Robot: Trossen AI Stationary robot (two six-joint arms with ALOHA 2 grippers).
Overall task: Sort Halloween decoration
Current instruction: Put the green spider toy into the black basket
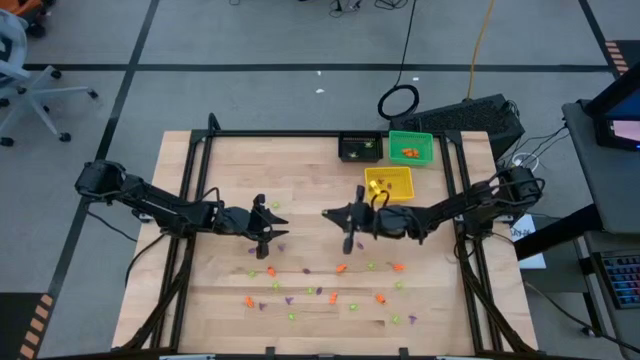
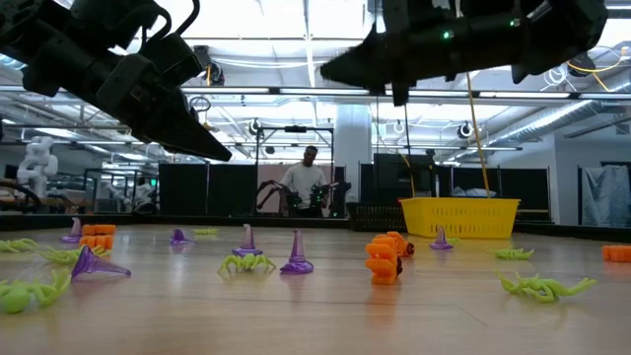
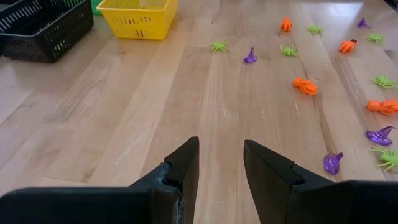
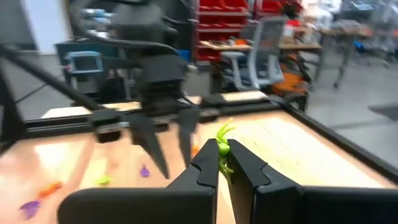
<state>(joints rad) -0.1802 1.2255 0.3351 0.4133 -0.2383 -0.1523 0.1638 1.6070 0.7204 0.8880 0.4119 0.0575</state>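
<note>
1. We see the pale wooden plank table (image 1: pixel 220 300) ringed by grey floor, and the room beyond it holds a person at a bench, too far off to make out.
2. The black (image 1: pixel 360 148), green (image 1: pixel 411 147) and yellow (image 1: pixel 389 183) square mesh bins sit at the far edge.
3. The left gripper (image 3: pixel 221 163) hovers with fingers apart, empty.
4. The right gripper (image 4: pixel 222 163) pinches a light-green spider trinket (image 4: pixel 222 138), partly hidden.
5. Tiny orange, purple and green trinkets (image 1: pixel 330 280) lie scattered on the near planks.

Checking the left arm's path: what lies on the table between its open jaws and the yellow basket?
Bare wood. In the left wrist view, nothing lies between the left gripper and the yellow basket; the nearest trinket, a purple witch hat, sits off to the side.
</note>
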